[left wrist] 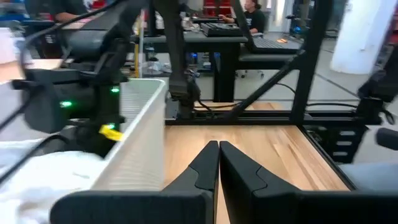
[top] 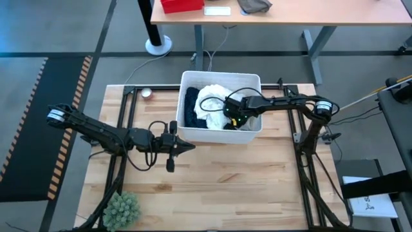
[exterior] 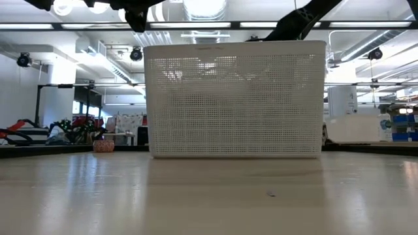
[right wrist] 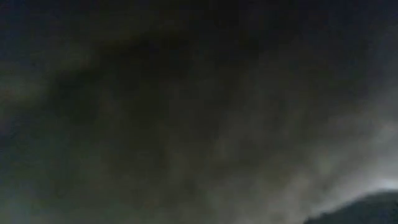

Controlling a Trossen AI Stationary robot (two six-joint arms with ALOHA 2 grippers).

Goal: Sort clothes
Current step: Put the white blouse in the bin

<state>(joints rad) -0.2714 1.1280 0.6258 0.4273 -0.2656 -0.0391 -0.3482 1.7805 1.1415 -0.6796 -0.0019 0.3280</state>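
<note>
Clothes (top: 215, 106) heaped inside the white mesh bin (top: 253, 80), none laid out on the counter (top: 244, 180) yet. Directly beneath and around the right end effector (top: 233, 115): a large white garment (top: 212, 98) bunched on top, with a dark navy piece (top: 190, 108) at the far side of it, against the bin wall. Right end effector plunged deep into the pile; wrist view pressed against dim cloth, so cannot tell whether clenched or released. Left end effector (left wrist: 217, 163) pinched closed on nothing, hovering over bare counter just outside the bin's near wall, waiting.

Handling, as a judgement: soft, light, limp fabric, no stiffness, likely to drape and stretch when lifted. Tangling probable, with one garment dragging a neighbour up and over the rim. Not fragile, not slippery; folds give good purchase. Best hold: a raised crease or bunched ridge of the white garment near the top of the heap, pinched well in rather than at a thin edge, then lifted high enough to clear the bin wall.
</note>
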